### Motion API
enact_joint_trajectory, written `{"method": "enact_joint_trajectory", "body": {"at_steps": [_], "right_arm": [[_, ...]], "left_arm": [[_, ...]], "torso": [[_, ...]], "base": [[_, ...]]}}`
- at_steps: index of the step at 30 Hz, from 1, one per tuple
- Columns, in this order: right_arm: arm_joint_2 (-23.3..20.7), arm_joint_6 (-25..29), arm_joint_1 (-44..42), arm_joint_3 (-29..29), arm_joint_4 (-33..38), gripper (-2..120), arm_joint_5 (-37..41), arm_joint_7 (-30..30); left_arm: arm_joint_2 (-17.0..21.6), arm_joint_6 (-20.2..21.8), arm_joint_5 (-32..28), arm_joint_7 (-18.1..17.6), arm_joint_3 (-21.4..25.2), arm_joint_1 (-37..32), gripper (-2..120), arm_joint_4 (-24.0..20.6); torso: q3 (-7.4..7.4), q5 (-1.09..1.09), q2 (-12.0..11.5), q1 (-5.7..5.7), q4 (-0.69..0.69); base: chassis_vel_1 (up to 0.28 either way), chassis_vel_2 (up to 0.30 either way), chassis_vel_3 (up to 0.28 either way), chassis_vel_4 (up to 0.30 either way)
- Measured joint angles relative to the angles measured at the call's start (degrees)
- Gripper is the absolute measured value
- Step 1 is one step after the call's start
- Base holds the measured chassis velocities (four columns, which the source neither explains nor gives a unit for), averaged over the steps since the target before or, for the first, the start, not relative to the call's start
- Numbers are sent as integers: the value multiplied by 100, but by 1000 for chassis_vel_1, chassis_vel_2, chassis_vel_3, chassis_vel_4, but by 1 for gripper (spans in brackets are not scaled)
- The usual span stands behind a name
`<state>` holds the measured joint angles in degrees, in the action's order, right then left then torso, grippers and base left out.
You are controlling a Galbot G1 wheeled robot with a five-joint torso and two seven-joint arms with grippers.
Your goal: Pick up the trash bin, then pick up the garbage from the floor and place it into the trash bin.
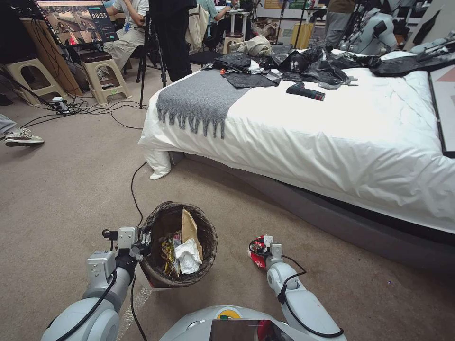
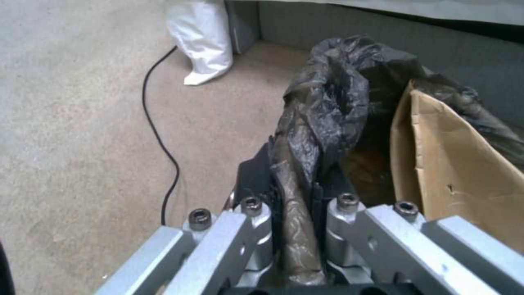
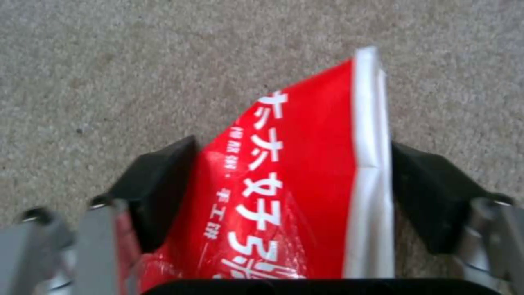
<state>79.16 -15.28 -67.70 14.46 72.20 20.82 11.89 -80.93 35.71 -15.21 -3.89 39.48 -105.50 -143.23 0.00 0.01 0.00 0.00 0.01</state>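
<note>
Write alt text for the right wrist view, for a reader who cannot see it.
The right gripper is closing on a crushed red-and-white paper packet with white lettering between its black fingers, above beige carpet.

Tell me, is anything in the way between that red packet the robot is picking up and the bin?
Nothing visible. The right gripper is closing on the crushed red packet just to the right of the trash bin, with bare carpet between them. The left gripper clamps the bin's rim, and its mouth is open, though partly filled with litter.
</note>
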Motion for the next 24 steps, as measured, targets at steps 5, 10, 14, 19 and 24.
{"method": "enact_joint_trajectory", "body": {"at_steps": [5,10,14,19,24], "right_arm": [[8,8,12,15,-16,59,-6,0],[10,8,4,19,31,37,-8,-2],[1,6,-23,27,125,22,-13,15],[-23,-14,-64,34,304,4,-6,26],[-86,-45,-156,92,637,0,5,31]], "left_arm": [[2,-1,-6,1,-2,18,7,0],[4,-2,-8,2,-3,22,7,0],[0,-6,-8,2,-2,22,7,0],[-6,-11,-5,2,-1,16,7,0],[-8,-15,-3,1,7,7,7,0]], "torso": [[0,-1,0,0,-1],[0,-1,0,0,-2],[0,-1,0,0,-3],[0,-1,0,0,-2],[0,0,0,0,0]], "base": [[0,0,0,0],[0,0,0,0],[0,0,0,0],[0,0,0,0],[0,0,0,0]]}}
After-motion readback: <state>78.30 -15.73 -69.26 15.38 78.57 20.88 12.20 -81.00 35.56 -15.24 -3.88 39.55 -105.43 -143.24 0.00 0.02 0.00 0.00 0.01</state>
